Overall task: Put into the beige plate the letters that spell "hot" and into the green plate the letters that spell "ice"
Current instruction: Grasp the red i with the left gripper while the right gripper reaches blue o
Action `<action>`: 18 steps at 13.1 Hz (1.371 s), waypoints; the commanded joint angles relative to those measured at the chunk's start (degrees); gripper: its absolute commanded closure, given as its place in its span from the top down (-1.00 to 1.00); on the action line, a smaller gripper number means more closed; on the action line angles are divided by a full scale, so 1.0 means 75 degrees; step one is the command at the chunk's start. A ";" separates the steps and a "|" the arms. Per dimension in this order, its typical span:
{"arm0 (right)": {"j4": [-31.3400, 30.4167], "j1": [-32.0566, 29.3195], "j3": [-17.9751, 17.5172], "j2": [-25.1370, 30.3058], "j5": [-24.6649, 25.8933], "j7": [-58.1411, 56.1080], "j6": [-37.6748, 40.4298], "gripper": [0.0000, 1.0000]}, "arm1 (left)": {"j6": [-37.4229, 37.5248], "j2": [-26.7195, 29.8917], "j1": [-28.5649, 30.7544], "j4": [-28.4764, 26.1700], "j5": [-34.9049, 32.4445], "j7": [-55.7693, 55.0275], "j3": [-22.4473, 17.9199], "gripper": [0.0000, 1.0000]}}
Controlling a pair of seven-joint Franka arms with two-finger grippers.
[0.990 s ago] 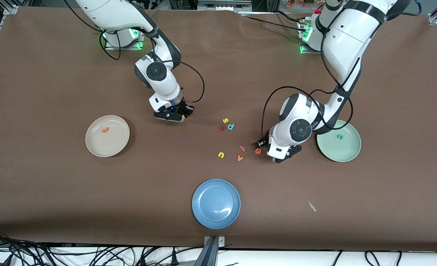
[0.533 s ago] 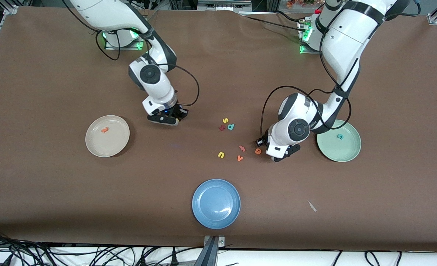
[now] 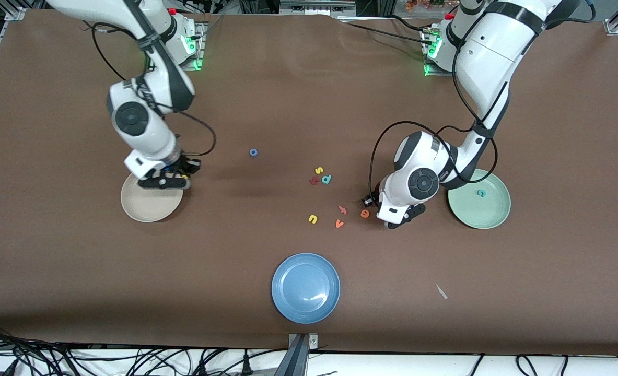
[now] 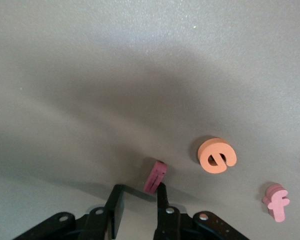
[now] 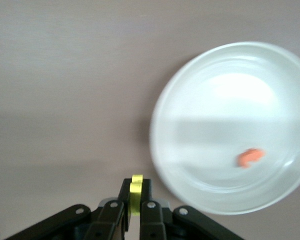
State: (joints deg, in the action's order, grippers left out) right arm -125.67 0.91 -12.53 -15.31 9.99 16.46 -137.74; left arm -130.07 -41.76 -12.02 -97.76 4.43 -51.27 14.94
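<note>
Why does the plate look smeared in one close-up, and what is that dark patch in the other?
Right wrist view: the beige plate is blurred and washed pale, while the right gripper with its yellow letter stays sharp. Left wrist view: a broad soft shadow darkens the table above the left gripper.

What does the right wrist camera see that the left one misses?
Right wrist only: the round cream-beige plate holding an orange foam letter, and the right claw pinching a yellow foam letter. Left wrist only: an orange foam e, a pink foam f, and a dark red foam bar at the open left claw. Both: the brown table cover.
</note>
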 commanded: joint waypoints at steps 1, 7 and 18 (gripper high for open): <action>-0.0143 -0.0449 0.0134 0.0084 0.0062 -0.1068 0.0049 -1.00 | -0.0013 -0.0068 -0.0027 -0.0008 0.0007 0.0063 -0.0034 -0.57; -0.0155 -0.0437 0.0160 0.0037 0.0015 -0.0953 0.0037 0.34 | -0.0037 -0.0221 -0.0015 0.0027 -0.0157 0.0063 -0.0046 -0.59; -0.0225 0.2010 -0.0602 -0.0454 -0.0887 0.4422 -0.1016 0.35 | -0.0060 -0.0174 0.0149 0.0238 -0.0767 0.0321 -0.0034 -0.31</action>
State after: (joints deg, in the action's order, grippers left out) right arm -127.00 13.96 -16.95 -17.47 4.15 44.78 -142.48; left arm -130.45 -41.90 -11.05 -97.18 0.10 -49.98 14.52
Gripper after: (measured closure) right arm 0.326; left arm 0.648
